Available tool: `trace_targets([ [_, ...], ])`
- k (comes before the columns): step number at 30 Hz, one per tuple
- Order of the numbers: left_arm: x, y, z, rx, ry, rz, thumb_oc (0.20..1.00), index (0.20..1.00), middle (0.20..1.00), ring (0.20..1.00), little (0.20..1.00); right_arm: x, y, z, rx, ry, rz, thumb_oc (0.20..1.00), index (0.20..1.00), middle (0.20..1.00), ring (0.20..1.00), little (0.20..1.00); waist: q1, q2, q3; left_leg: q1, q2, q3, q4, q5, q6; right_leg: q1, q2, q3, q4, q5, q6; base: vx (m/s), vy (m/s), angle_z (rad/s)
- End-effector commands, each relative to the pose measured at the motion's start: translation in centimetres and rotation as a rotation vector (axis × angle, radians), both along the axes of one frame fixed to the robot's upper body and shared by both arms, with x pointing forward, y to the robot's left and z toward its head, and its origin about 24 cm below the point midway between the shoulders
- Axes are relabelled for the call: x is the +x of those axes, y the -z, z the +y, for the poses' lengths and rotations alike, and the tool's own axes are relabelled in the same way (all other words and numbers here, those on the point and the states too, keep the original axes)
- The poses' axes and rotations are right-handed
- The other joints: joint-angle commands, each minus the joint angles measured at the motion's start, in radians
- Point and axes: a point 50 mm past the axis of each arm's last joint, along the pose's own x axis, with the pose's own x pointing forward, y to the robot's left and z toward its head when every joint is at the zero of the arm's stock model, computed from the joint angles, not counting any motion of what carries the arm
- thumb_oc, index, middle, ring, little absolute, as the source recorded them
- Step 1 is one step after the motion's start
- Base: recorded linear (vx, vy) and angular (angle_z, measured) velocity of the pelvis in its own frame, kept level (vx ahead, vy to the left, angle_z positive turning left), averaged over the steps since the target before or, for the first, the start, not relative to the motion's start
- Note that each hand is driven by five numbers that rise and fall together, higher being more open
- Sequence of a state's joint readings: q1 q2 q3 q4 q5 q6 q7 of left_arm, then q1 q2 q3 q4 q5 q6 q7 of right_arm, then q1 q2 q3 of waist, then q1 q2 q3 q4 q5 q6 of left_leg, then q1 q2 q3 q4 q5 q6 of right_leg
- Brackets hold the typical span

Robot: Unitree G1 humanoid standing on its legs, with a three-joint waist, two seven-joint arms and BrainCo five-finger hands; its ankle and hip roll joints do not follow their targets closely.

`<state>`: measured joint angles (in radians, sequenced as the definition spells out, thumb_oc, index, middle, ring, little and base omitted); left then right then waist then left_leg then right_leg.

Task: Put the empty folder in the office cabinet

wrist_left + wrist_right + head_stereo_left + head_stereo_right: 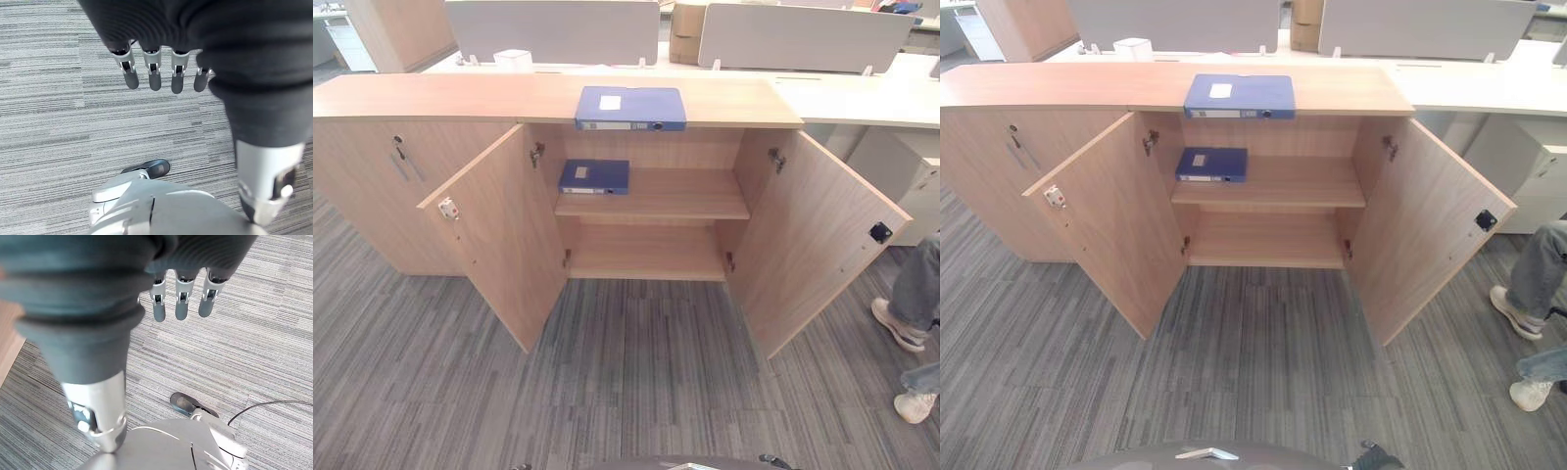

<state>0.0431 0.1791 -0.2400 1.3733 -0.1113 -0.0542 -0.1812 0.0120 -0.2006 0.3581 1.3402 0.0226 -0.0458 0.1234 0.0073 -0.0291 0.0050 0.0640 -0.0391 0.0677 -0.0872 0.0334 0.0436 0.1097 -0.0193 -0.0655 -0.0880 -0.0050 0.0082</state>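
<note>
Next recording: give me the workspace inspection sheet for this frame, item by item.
Surface: wooden cabinet top, grey carpet floor.
Job's things: blue folder flat on the cabinet top; both doors open.
Clutter: second blue folder on the upper shelf; lower shelf bare.
Hands: left hand and right hand straight-fingered over the carpet, holding nothing.
Cables: a thin black one on the carpet.
Surroundings: desks with partition panels behind; a person's legs at right.
</note>
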Motion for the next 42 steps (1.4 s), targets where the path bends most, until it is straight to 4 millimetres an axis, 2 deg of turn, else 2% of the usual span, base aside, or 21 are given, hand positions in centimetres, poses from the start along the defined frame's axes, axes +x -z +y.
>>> trace_targets([
  [1,0.4,0.1,-0.8,-0.012,0.031,0.022,1.000,1.000,1.000,1.000,1.000,0.7,-0.3,-1.6,-0.039,0.009,-0.002,1.000,1.000,1.000,1.000,1.000,0.015,0.039,0.010,0.056,0.022,0.015,0.000,-0.077,-0.045,-0.016,-0.004,-0.028,0.009,0.012,0.061,0.00,0.000,0.00],
  [42,0.3,0.1,-0.3,0.010,0.028,0.031,1.000,1.000,1.000,1.000,1.000,0.5,-0.1,-0.5,-0.017,-0.021,0.008,1.000,1.000,1.000,1.000,1.000,0.010,0.031,-0.001,0.053,0.018,0.023,0.000,-0.075,-0.047,-0.018,-0.005,-0.023,0.008,0.017,0.060,0.00,-0.001,0.00],
])
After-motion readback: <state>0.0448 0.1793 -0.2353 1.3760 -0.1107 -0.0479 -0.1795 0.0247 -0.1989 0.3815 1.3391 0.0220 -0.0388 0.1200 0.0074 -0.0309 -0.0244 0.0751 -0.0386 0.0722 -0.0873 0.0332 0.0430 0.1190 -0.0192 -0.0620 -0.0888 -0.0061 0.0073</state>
